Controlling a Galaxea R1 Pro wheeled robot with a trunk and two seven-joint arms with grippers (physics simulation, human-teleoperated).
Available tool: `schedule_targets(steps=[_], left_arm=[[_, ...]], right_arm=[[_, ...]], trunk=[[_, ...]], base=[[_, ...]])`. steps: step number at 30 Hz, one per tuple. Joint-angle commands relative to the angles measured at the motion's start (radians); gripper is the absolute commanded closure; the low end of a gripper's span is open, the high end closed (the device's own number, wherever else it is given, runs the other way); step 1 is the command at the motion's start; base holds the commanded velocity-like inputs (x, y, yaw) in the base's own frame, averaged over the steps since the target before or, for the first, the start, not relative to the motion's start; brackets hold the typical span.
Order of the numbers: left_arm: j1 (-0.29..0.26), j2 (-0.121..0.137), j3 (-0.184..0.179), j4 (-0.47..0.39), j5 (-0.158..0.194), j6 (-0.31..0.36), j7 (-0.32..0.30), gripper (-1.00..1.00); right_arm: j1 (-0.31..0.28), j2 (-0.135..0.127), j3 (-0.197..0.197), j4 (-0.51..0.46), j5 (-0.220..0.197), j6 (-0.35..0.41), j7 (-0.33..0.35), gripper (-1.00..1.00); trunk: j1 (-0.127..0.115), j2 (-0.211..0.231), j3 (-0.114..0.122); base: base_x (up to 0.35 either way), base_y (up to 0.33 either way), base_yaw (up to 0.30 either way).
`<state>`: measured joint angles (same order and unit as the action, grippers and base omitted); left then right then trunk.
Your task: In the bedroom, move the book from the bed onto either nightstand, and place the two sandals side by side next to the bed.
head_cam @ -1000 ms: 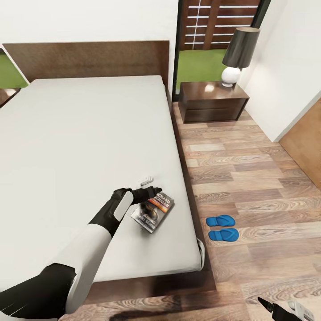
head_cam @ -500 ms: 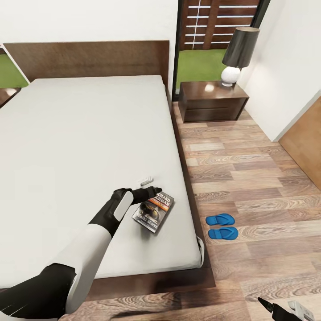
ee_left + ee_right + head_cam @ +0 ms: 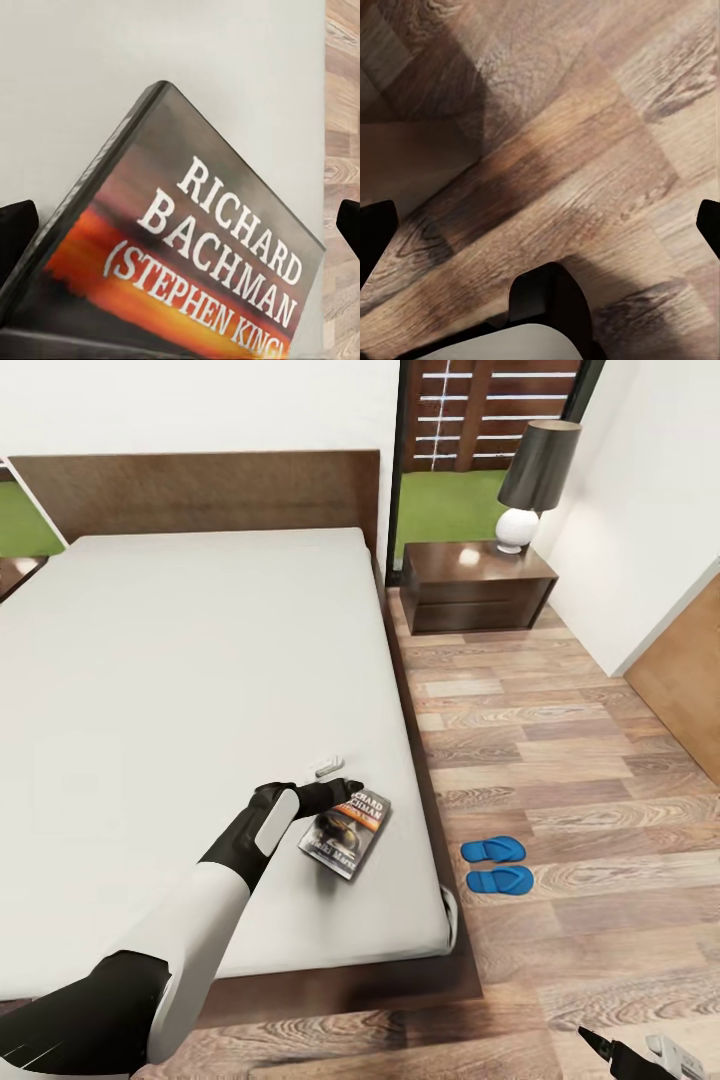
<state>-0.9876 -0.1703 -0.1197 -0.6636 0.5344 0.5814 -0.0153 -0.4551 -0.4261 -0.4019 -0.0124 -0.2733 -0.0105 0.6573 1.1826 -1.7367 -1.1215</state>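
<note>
The book (image 3: 346, 833) hangs tilted just above the bed near its right edge, cover up, with the left gripper (image 3: 335, 792) right at its top edge and its dark fingers (image 3: 16, 232) spread wide to either side of the cover, holding it. A thin paperback flat on a soft mattress gives little to pinch, so closing could push it toward the edge and onto the floor (image 3: 560, 760) beside the sandals (image 3: 495, 865). The right gripper (image 3: 640, 1053) hangs low over the planks, fingers apart, holding nothing.
</note>
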Motion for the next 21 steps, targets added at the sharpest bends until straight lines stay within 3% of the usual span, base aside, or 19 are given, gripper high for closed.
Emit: schedule_targets(steps=[1, 6, 21], left_arm=[[0.000, 0.000, 0.000, -0.001, -0.001, 0.004, -0.002, -1.00], [0.000, 0.000, 0.000, -0.001, -0.001, 0.003, -0.002, -1.00], [0.000, 0.000, 0.000, -0.001, -0.001, 0.004, -0.002, -1.00]], right_arm=[[-0.001, 0.000, 0.005, 0.002, -0.009, -0.001, 0.004, -1.00], [-0.001, -0.001, 0.005, 0.002, -0.009, -0.001, 0.004, -1.00], [-0.001, -0.001, 0.005, 0.002, -0.009, -0.002, 0.004, -1.00]], trunk=[[0.000, 0.000, -0.001], [0.000, 0.000, -0.001], [0.000, 0.000, -0.001]], base=[[-0.206, 0.000, 0.000], [-0.136, 0.000, 0.000], [-0.006, 0.000, -0.031]])
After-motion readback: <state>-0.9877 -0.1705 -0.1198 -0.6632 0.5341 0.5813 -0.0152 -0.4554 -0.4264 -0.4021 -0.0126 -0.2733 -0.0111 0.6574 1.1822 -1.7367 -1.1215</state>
